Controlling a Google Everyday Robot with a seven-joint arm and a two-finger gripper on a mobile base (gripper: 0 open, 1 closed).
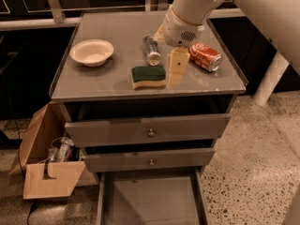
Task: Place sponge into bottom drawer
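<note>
The sponge (148, 75), dark green on top of pale yellow foam, lies flat near the front edge of the grey cabinet top (93, 86). My gripper (177, 67) hangs from the white arm just to the right of the sponge, low over the top and close beside it. It holds nothing that I can see. The bottom drawer (150, 200) is pulled out below, and its flat grey floor is bare. The two upper drawers with small knobs are pushed mostly in.
A white bowl (92, 51) sits at the left of the top. A silver can (152, 50) lies behind the sponge. A red soda can (205, 56) lies to the gripper's right. An open cardboard box (47, 172) with bottles stands on the floor at the left.
</note>
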